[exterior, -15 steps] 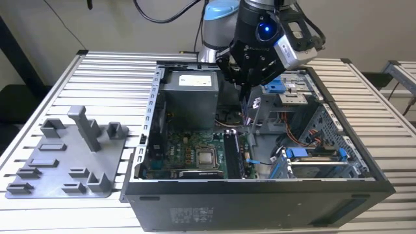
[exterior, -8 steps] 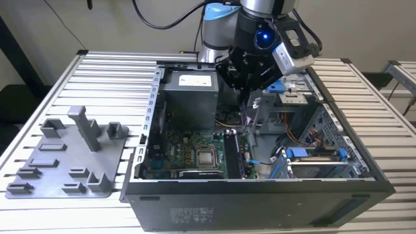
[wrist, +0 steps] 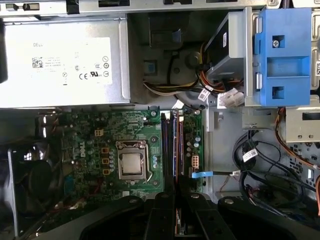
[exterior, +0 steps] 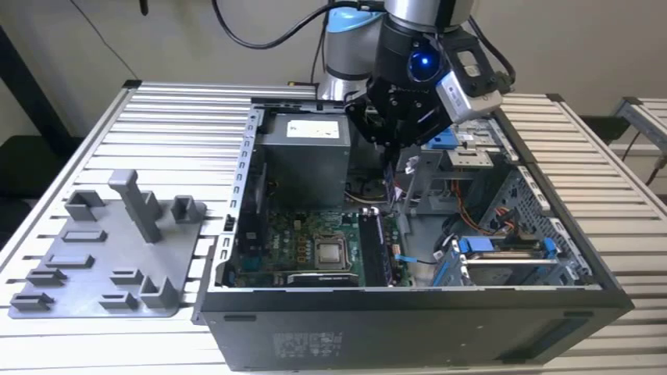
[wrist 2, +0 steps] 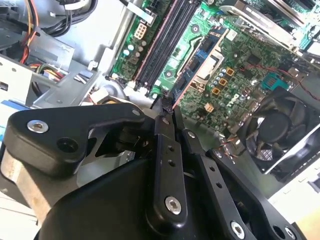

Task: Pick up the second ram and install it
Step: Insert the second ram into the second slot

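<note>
gripper (exterior: 391, 144) hangs above the case (exterior: 417, 316), seemingly pinching the second ram (wrist: 177, 222).

The second ram (wrist: 176, 221) sat clamped in my gripper (wrist: 176, 195). At the lower centre of the first wrist view it appeared edge-on, a sliver of orange-brown and green between my two black fingers (wrist: 162, 215). In the second wrist view the stick (wrist 2: 173, 103) lay just right of centre, a slim dark strip with a reddish edge. It poked out past my fingertips and slanted toward the upper right. I held it on its long edge, its length roughly in line with the dark memory slots (wrist: 171, 145) on the green board (wrist: 100, 150) beyond, and apart from them.
</note>
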### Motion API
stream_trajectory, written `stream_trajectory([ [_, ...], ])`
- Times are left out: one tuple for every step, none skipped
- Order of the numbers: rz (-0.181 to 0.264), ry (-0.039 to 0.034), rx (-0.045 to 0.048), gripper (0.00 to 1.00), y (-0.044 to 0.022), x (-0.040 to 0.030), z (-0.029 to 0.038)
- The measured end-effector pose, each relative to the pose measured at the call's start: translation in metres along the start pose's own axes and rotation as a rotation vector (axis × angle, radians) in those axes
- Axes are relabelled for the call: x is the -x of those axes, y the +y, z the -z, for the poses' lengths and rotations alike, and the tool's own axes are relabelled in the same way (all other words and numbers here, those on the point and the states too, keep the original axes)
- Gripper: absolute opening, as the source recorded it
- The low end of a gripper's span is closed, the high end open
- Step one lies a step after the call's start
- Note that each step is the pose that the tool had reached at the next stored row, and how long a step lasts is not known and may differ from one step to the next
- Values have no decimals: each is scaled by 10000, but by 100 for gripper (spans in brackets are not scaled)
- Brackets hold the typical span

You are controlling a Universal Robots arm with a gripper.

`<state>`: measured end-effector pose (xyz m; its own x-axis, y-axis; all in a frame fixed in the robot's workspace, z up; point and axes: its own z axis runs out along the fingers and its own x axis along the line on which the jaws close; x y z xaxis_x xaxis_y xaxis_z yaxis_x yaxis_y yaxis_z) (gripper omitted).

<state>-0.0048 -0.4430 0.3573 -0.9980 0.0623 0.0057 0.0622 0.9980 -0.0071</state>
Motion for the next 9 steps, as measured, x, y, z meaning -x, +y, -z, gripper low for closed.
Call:
stream_trajectory([
  [1, -1, 1, 15, 0, 0, -7],
  [0, 0, 0, 15, -1, 0, -15],
  [1, 0, -2, 15, 0, 0, -24],
  [0, 0, -2, 15, -1, 0, -34],
  [-1, 0, -3, 15, -1, 0, -45],
  [-2, 0, -3, 15, -3, 0, -56],
  [-2, 0, -2, 15, -8, 0, -64],
  [0, 1, -4, 15, -15, 1, -71],
  [-1, 1, -3, 15, -21, 1, -78],
])
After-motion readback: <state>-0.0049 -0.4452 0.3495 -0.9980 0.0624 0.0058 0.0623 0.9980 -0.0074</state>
